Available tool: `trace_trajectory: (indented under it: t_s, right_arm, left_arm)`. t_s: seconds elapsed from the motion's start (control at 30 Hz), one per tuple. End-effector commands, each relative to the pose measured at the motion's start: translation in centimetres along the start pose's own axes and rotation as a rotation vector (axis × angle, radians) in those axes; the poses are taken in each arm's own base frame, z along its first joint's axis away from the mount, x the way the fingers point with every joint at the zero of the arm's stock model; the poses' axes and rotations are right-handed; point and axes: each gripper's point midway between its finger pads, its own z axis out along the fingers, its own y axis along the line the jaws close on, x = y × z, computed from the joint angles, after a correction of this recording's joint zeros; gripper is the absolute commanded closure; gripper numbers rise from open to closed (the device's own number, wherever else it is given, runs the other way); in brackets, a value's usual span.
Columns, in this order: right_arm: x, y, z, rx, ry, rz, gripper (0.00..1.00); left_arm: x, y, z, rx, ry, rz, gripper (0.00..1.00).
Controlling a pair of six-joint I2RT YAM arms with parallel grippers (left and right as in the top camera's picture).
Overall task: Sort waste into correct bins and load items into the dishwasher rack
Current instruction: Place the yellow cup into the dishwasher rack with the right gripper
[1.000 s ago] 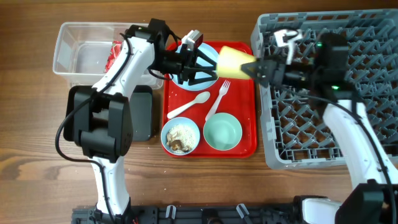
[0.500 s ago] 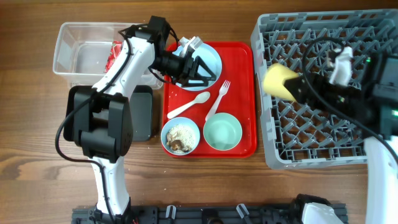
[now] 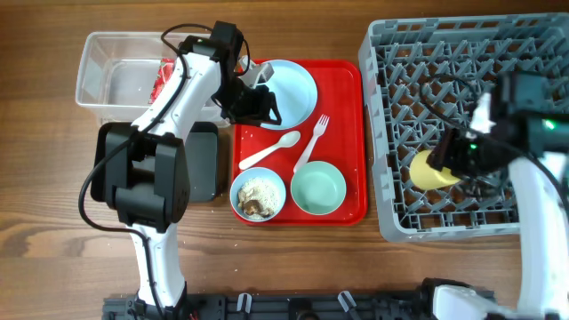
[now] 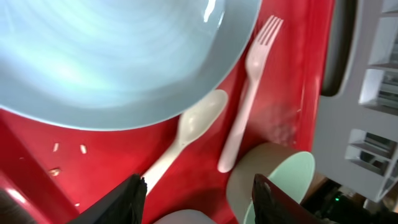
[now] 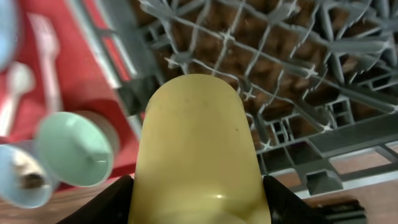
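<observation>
The right fingers (image 5: 281, 202) clamp the yellow cup (image 3: 428, 169) over the dishwasher rack (image 3: 444, 62) at its 7 o'clock part (contact with the grid unclear). The left fingers (image 4: 127, 202), apart and empty, hover over the red tray (image 3: 347, 98), which holds the plate (image 3: 293, 84), fork (image 3: 313, 142), spoon (image 3: 271, 151), mint bowl (image 3: 318, 188) and, at 7 o'clock, a blue bowl (image 3: 236, 185) of food scraps (image 3: 258, 194). The clear tub (image 3: 93, 53) holds the red wrapper (image 3: 163, 80).

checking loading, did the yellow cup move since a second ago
Yes. The yellow cup went right and down, from above the red tray to over the dishwasher rack.
</observation>
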Motion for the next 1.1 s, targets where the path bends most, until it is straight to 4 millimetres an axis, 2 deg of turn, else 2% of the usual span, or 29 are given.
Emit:
trace_trajectory:
  t_s: [0.0, 0.2, 0.23, 0.3, 0.37, 0.5, 0.6, 0.73, 0.83, 0.97, 1.07]
  right_arm:
    - [-0.3, -0.1, 2.2, 0.084, 0.057, -0.008, 0.69]
    - [-0.4, 0.4, 4.7, 0.121, 0.141, -0.032, 0.66]
    - [-0.4, 0.3, 5.0, 0.127, 0.153, -0.033, 0.63]
    - [-0.3, 0.3, 5.5, 0.132, 0.171, -0.033, 0.43]
    - [-0.3, 0.2, 5.7, 0.135, 0.181, -0.037, 0.27]
    - [-0.4, 0.6, 5.6, 0.113, 0.177, -0.038, 0.17]
    - [-0.6, 1.2, 5.2, 0.079, 0.169, -0.064, 0.14]
    - [-1.4, 2.7, 3.7, 0.007, 0.133, -0.09, 0.13]
    - [-2.6, 3.8, 1.2, -0.042, 0.056, -0.1, 0.13]
    - [-3.8, 5.6, -2.8, -0.136, -0.075, -0.164, 0.16]
    - [-4.3, 6.2, -5.0, -0.177, -0.17, -0.186, 0.16]
  left_arm:
    - [-0.6, -0.2, -1.4, -0.034, -0.043, 0.019, 0.44]
    - [-0.6, -0.2, -1.4, -0.034, -0.043, 0.019, 0.42]
    - [-0.6, -0.2, -1.4, -0.034, -0.043, 0.018, 0.39]
    - [-0.6, -0.2, -1.4, -0.034, -0.043, 0.018, 0.34]
    - [-0.6, -0.3, -1.4, -0.033, -0.043, 0.018, 0.28]
    - [-0.7, -0.4, -1.6, -0.033, -0.048, -0.001, 0.23]
    - [-1.1, -0.9, -3.1, -0.032, -0.073, -0.004, 0.22]
    - [-1.8, -2.5, -6.9, -0.033, -0.141, 0.021, 0.18]
    - [-1.9, -4.1, -10.4, -0.05, -0.211, 0.054, 0.12]
    - [-0.7, -5.0, -14.4, -0.122, -0.294, 0.033, 0.09]
    - [0.8, -5.0, -15.5, -0.15, -0.292, -0.044, 0.08]
